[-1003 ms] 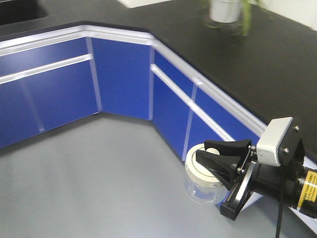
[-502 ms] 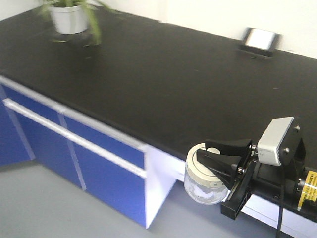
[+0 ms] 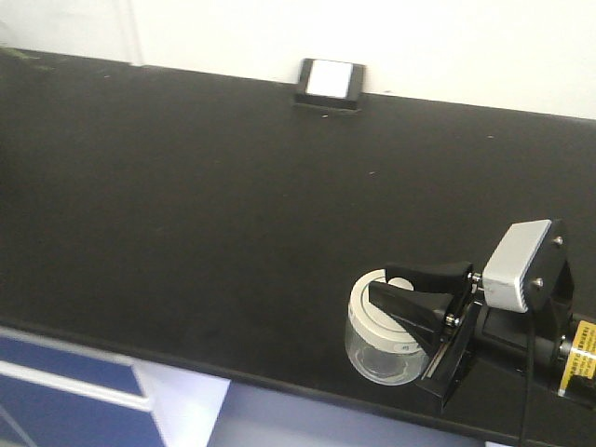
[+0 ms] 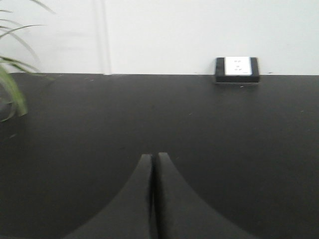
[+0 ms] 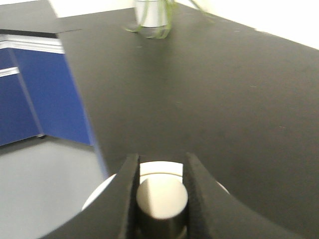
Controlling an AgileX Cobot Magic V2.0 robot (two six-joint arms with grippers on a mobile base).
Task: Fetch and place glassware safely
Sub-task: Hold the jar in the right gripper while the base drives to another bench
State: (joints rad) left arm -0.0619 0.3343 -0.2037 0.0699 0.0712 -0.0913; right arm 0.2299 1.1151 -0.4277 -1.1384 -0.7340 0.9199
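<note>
The glassware, a squat clear jar with a round white lid, hangs from my right gripper over the front edge of the black counter. In the right wrist view the right gripper is shut on the lid's white knob, one finger on each side. The glass body below the lid is hidden there. My left gripper is shut with nothing in it, held above the counter and pointing toward the wall.
A black socket box with a white face sits at the counter's back against the white wall, and shows as the box. A potted plant stands farther along the counter; its leaves enter at left. Blue cabinets and grey floor lie below.
The whole view has swung along the counter: cabinets and plant slid out to the left and the socket box came to the top centre. The jar stays held the same way in the right gripper.
</note>
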